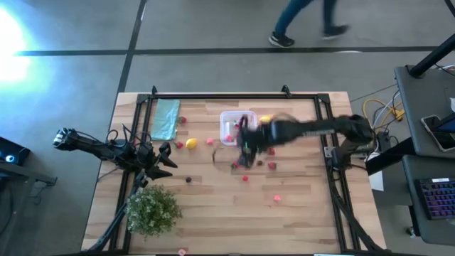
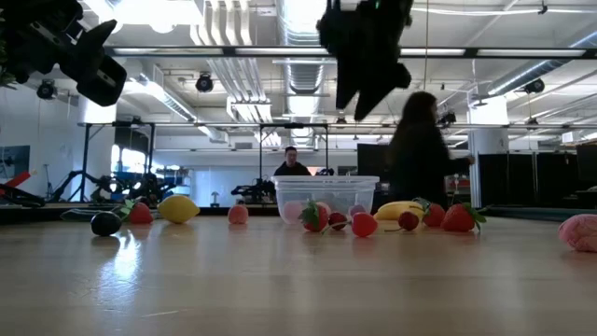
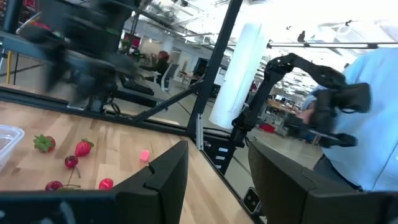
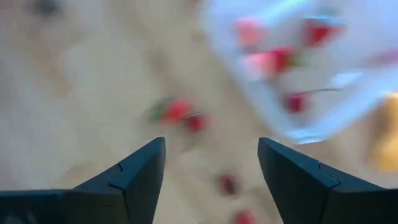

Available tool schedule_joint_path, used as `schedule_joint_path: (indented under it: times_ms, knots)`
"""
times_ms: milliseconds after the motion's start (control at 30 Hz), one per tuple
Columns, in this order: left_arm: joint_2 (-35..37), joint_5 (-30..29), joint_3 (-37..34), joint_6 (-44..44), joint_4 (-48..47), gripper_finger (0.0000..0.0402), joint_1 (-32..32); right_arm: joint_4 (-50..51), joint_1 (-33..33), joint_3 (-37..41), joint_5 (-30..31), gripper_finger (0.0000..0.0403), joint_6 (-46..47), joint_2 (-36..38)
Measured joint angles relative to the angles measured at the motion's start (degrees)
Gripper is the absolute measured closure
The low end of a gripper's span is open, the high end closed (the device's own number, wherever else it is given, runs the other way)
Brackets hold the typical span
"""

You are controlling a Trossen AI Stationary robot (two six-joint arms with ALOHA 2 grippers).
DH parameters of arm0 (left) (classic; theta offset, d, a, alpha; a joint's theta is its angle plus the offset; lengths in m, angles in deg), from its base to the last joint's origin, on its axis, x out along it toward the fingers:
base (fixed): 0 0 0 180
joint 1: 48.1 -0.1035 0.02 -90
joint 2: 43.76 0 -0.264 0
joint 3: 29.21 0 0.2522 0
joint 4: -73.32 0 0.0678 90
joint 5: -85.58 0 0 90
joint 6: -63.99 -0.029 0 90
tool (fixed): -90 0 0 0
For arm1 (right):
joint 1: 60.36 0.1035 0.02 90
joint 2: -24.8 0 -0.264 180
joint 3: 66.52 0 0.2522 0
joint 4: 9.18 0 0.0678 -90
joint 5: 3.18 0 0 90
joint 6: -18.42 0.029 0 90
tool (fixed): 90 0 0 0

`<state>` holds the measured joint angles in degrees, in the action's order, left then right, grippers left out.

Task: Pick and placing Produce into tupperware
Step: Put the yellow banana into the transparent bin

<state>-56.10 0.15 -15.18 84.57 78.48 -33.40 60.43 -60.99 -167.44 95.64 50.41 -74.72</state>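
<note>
Right gripper (image 4: 211, 163): jaws spread and empty, above strawberry (image 4: 176, 109) lying on the bench (image 1: 298, 213) just beside the box (image 1: 232, 128). Centre over it before you descend; keep off the box wall. Left gripper (image 1: 165, 162), jaws spread, waits by the bush (image 1: 152, 210).

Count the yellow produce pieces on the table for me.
2: the lemon on the bare table left of the tupperware, the banana beside its right side. The right arm may hide others.

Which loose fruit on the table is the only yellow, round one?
The lemon, on the table left of the tupperware; the other loose pieces near it are red, pink or dark.
</note>
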Motion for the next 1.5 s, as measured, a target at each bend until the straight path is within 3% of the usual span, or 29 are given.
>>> schedule_joint_path:
  times_ms: [267,433,733,1167,1500]
  knots:
    - [0.0,0.0,0.0,0.0,0.0,0.0246,0.0,1.9,-19.4,5.1,2.4,0.0159,-0.6,0.1]
    - [0.0,0.0,0.0,0.0,0.0,0.0246,0.0,2.4,-25.4,10.1,1.7,0.0156,-1.0,0.1]
    - [0.0,0.1,0.0,0.0,0.0,0.0246,0.0,-2.3,-26.9,14.3,0.3,0.0146,-6.1,0.0]
    - [0.0,0.3,0.0,0.0,0.0,0.0246,0.0,-4.3,-29.9,14.5,2.0,0.0085,-13.1,-6.1]
    - [0.0,0.2,0.0,0.0,0.0,0.0246,0.0,-6.4,-32.8,14.9,-1.5,0.009,-18.6,-7.7]
